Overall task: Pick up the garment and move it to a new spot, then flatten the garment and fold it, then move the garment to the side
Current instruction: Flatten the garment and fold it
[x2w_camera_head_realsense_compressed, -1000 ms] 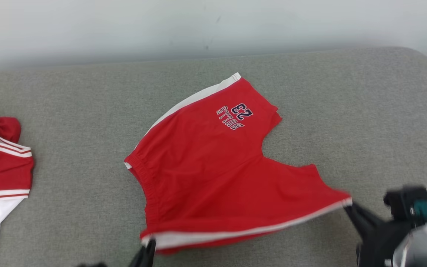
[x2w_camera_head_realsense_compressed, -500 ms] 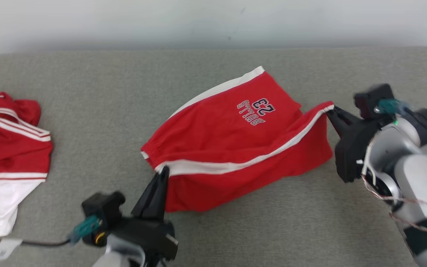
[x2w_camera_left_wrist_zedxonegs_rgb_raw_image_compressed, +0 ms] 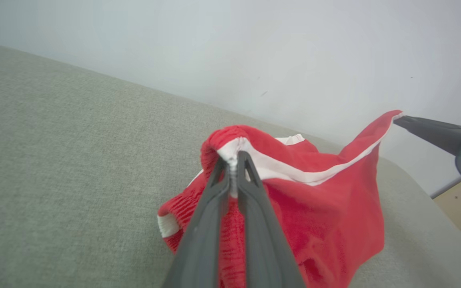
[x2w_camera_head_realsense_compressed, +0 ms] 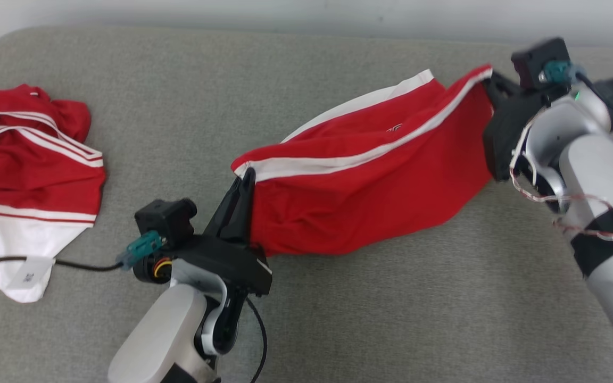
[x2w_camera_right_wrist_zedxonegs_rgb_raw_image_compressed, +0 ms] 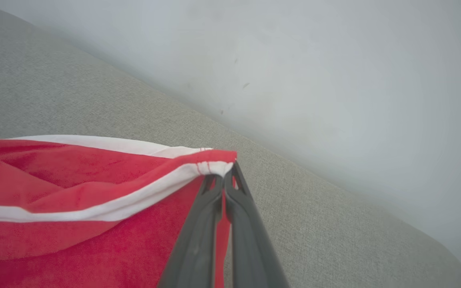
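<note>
**Item:** shorts, red with white side stripes.
**Location:** middle of the grey padded bench, right of centre in the head view.
**Condition:** one striped edge is raised and stretched between the two pincers. The cloth below it sags in a loose fold, and its lower part rests on the bench.
**Left pincer**: closed on the waistband corner, with the white trim pinched between its tips.
**Right pincer**: closed on the hem corner at the stripe's far end, near the wall.
**Change:** a second ago the shorts lay flat with the print in full view and both pincers at the near edge. That edge has since been lifted and carried toward the far side, so the print is now almost covered. The head camera has also shifted.
**Also present:** second garment, red and white, crumpled at the bench's left end, well apart from the shorts. A black cable with a white tag passes over its white part.
</note>
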Tool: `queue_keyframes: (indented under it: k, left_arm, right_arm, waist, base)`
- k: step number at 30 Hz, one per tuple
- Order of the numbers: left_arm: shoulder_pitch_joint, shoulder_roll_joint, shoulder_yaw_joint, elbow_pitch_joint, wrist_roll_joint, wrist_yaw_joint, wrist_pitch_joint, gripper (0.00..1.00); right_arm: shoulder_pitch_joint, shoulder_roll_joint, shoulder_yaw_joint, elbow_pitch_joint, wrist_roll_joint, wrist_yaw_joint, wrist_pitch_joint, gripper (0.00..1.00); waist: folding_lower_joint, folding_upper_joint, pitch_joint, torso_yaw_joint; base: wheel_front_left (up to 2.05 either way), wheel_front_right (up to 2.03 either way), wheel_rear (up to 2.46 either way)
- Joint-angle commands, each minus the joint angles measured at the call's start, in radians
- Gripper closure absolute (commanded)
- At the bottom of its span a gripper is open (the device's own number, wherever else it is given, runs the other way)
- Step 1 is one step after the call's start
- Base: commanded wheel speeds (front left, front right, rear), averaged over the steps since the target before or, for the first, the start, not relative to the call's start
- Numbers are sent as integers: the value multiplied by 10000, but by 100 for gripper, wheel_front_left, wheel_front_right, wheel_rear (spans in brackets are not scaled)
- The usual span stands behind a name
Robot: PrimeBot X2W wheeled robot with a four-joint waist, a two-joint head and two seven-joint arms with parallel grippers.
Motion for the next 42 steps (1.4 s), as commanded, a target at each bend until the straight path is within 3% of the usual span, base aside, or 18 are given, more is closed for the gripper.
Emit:
queue_keyframes:
  k: [1, 5, 19, 20, 21, 22, 24, 25, 31, 42]
  left_arm:
    - [-271, -108, 21, 219, -132, -55, -52, 100]
    - [-645, -302, 89, 857, -232, -48, -121, 100]
    - [-1637, -702, 50, 2622, -585, -85, -412, 100]
    - [-1688, -719, 31, 2717, -610, -123, -448, 87]
    - [-1742, -730, 11, 2780, -656, -168, -474, 33]
    - [-1806, -740, 22, 2816, -716, -181, -494, 0]
    - [-1853, -763, 6, 2843, -760, -288, -573, 0]
    - [-1869, -772, -9, 2856, -777, -302, -586, 0]
    - [-1745, -785, 453, 2168, -464, -305, -660, 0]
    - [1321, -405, 2401, -1651, 2788, -777, -647, 0]
  right_arm:
    - [-397, 4, 174, 271, -237, -26, -255, 100]
    - [-961, 42, 482, 1158, -491, -26, -503, 100]
    - [-1924, 534, -7, 3532, -909, -26, -1568, 100]
    - [-1988, 566, -112, 3683, -962, -26, -1680, 100]
    - [-2044, 594, -219, 3810, -1020, -26, -1829, 100]
    - [-2105, 614, -347, 3940, -1102, -26, -2008, 100]
    - [-2175, 712, -539, 4189, -1211, -26, -2346, 27]
    - [-2266, 736, -660, 4247, -1290, -26, -2612, 0]
    - [-2616, 996, -1483, 4771, -1889, -26, -4053, 0]
    - [-2200, 1454, -3037, 5980, -1472, -26, -4008, 0]
  waist:
    - [-2, -1, 249, 237]
    - [-2, -1, 388, 391]
    - [-2, -1, 775, 730]
    - [-2, -1, 787, 757]
    - [-2, -1, 795, 785]
    - [-2, -1, 799, 810]
    - [-2, -1, 795, 861]
    - [-2, -1, 797, 882]
    - [-2, -1, 717, 973]
    - [-2, -1, -329, 814]
  base:
    - [0, 0, 0]
    - [0, 0, 0]
    - [0, 0, 0]
    - [0, 0, 0]
    - [0, 0, 0]
    - [0, 0, 0]
    - [0, 0, 0]
    - [0, 0, 0]
    - [0, 0, 0]
    - [0, 0, 0]
